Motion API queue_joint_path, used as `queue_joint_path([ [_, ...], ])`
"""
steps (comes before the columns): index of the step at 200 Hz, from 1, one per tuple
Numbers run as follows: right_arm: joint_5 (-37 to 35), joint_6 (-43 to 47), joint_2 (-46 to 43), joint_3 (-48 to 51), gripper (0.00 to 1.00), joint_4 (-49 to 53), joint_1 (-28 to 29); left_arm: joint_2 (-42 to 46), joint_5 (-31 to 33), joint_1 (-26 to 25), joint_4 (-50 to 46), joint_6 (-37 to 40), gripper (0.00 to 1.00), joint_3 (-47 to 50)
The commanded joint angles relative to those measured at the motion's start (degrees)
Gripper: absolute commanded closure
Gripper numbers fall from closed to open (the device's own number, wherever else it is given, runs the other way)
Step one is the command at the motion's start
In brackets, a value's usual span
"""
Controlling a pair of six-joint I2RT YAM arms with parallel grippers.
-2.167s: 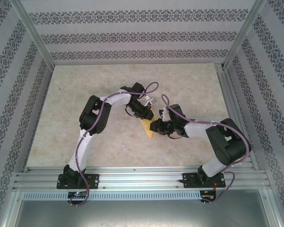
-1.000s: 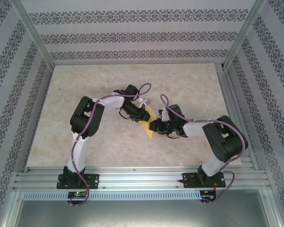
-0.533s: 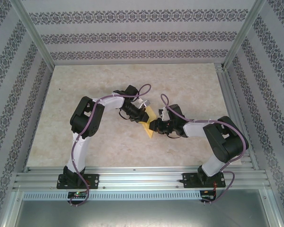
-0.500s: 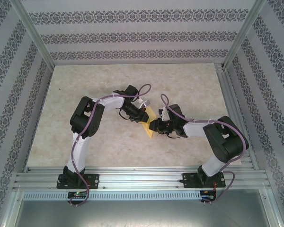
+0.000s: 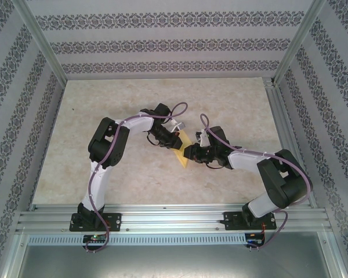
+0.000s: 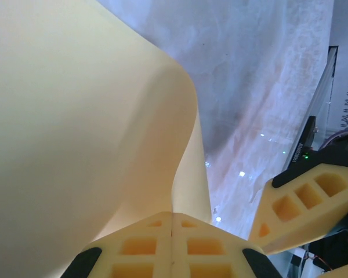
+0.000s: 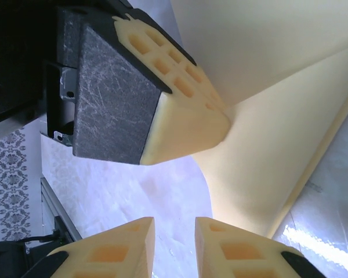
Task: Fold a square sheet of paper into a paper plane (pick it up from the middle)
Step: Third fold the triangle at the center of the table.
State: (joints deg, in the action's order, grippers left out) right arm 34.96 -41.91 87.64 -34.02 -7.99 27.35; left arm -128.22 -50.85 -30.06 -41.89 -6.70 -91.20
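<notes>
1. Marbled beige table [image 5: 104, 116] stands inside patterned walls [image 5: 162, 43].
2. Pale-yellow paper [image 5: 184, 159], partly folded, is near the table's centre.
3. At the paper's 11 o'clock, the left gripper [image 5: 179, 141] has its fingers [image 6: 145, 246] pressed together on the sheet.
4. At the paper's 3 o'clock, the right gripper [image 5: 189, 152] has its fingers [image 7: 226, 249] slightly apart with nothing between them.

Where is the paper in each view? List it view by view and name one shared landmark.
Top external: paper near the table's centre, between the two arms' tips.
Left wrist: paper across the left and centre, curling up from the bottom.
Right wrist: paper in the upper right, running down the right side.
Landmark: the left gripper, shut on the paper.
</notes>
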Motion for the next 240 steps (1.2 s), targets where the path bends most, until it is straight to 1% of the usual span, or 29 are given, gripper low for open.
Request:
queue_joint_path([
  [1, -0.85, 0.60, -0.98, 1.79, 0.77, 0.27, 0.07, -1.40, 1.38, 0.38, -2.60, 3.95, 0.97, -1.84],
  [57, 0.97, -1.10, 0.51, 2.21, 0.77, -2.24, 0.29, -2.94, 0.81, 0.39, -2.86, 3.88, 0.96, -2.84],
  [87, 2.47, -2.16, 2.78, 1.94, 0.78, -4.31, 0.76, -3.86, 1.10, 0.39, -3.68, 4.47, 0.95, -3.29],
  [145, 1.98, -2.65, 5.93, 2.63, 0.78, -5.97, 1.06, -4.07, 1.54, 0.39, -4.18, 4.86, 0.95, -3.81],
  [196, 1.87, -2.90, 6.80, 2.88, 0.78, -6.51, 1.13, -4.44, 2.53, 0.43, -4.94, 5.35, 0.95, -4.48],
  [240, 0.53, -1.98, 7.78, 3.47, 0.78, -3.93, 1.21, -4.83, 3.76, 0.41, -5.11, 5.13, 0.95, -4.14],
])
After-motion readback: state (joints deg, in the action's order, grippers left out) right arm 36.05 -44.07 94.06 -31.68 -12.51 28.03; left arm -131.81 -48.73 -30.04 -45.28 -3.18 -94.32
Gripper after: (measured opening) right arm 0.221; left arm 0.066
